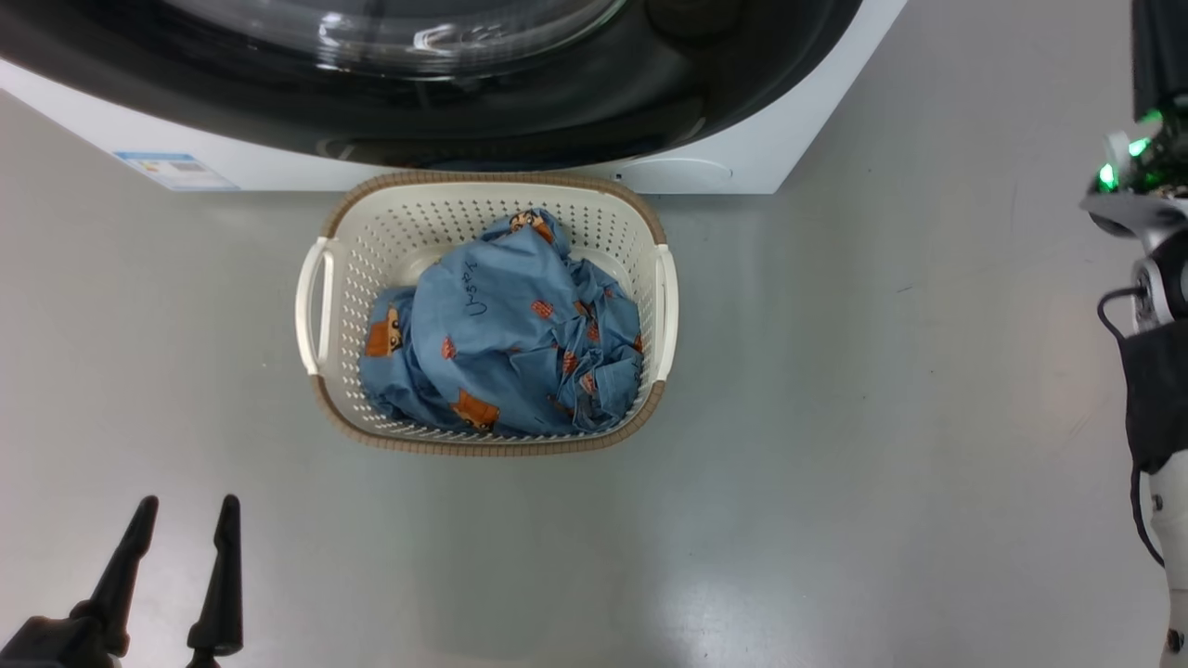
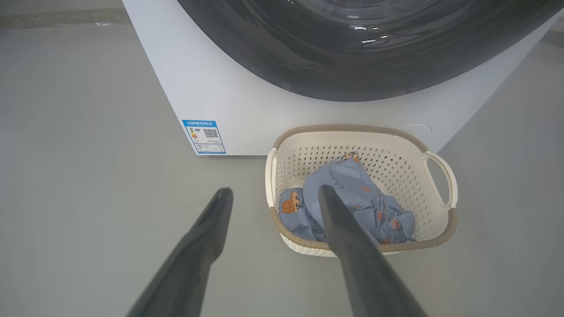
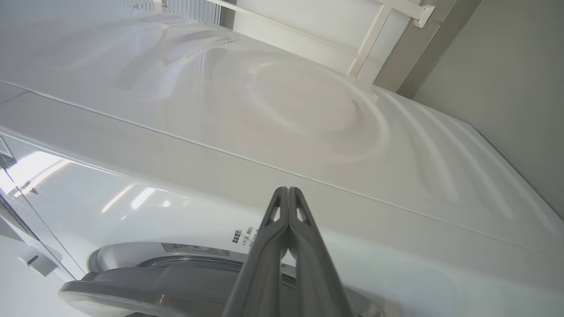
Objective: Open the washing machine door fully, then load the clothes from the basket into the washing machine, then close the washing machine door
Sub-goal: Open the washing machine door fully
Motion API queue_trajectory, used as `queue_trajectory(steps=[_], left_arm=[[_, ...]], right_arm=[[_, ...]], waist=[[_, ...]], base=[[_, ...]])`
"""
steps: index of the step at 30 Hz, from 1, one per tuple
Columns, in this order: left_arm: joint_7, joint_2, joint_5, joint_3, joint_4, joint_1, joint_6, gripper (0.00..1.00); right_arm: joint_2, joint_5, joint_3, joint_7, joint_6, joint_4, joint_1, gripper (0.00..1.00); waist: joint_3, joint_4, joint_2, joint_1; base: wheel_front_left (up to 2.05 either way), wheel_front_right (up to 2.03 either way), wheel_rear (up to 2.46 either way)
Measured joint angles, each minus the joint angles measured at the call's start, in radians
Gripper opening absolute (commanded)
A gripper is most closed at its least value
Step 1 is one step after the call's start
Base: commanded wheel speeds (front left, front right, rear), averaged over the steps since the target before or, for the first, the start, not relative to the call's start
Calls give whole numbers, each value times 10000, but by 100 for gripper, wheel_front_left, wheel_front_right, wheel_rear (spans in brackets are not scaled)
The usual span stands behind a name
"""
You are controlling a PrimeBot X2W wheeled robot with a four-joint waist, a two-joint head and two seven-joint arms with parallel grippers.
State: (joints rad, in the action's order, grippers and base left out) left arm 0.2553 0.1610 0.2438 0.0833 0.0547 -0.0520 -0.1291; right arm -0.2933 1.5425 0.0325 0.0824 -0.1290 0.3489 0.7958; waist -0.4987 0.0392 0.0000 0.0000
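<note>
Hovering off the basket's (image 1: 492,176) near-left corner, my left gripper (image 1: 187,506) has its fingers spread wide and empty, with bare grey floor (image 1: 835,417) between us. The clothes (image 1: 510,343) lie heaped inside the basket, crowding its near-right wall. The basket's far rim sits just beside the washing machine (image 1: 761,139), under the black curve of the washing machine door (image 1: 464,102). Floor lies open on the basket's other three sides. My right gripper (image 3: 287,190) is pinched together on nothing, facing a white panel of the washing machine.
</note>
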Motion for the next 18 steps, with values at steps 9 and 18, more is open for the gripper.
queue_trajectory(steps=[9, 18], left_arm=[[0, 19, 0, 35, 44, 19, 0, 100], [0, -19, 0, -10, 115, 208, 0, 100]], right_arm=[[-10, 94, -895, 989, 0, -267, 559, 0], [-4, 173, -1250, 1388, 0, -326, 1258, 0]], waist=[[-149, 141, 0, 0], [-424, 335, 0, 0]], base=[[0, 0, 0], [0, 0, 0]])
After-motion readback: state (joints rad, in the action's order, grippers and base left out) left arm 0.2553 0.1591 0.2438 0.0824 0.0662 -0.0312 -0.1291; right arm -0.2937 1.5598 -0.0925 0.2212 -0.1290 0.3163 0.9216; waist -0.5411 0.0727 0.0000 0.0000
